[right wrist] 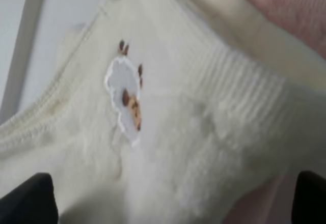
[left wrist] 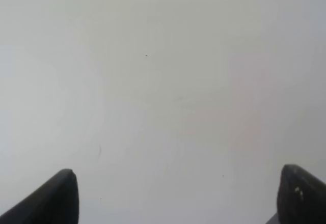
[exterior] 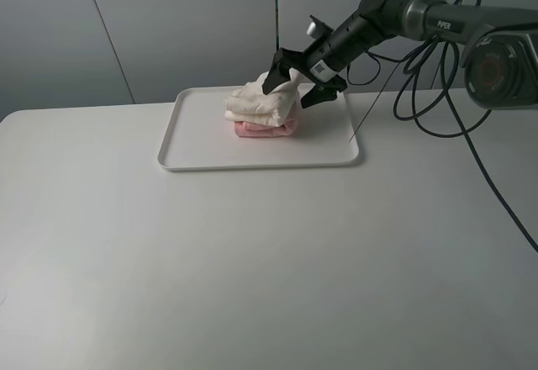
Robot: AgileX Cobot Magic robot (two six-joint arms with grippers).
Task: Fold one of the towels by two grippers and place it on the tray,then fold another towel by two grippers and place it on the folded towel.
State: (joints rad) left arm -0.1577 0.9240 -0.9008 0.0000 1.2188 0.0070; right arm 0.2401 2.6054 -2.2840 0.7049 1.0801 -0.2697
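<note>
Towels are the business here, and both sit stacked on the tray (exterior: 181,155) in the upper middle of the high view. Nearest the camera the white desk (exterior: 252,286) lies bare across the lower frame. The left claw (left wrist: 173,196) does not show in the high view; its own camera sees only blank pale surface between two dark tips standing wide apart, so it is spread and holding nothing. Farther back, on the tray, the pink towel (exterior: 265,129) lies folded at the bottom and the cream towel (exterior: 256,105) rests on top of it, its right end bunched and lifted. The right claw (exterior: 294,84) reaches in from the upper right of the frame and meets that lifted end; its camera is filled with cream cloth and a small stitched patch (right wrist: 125,99), with the dark tips spread at either side. It looks open around the cloth rather than pinching it.

Judged from this, the step is the release. To do it well, the claw should rise straight off the cloth, without dragging, so the stack stays square.
</note>
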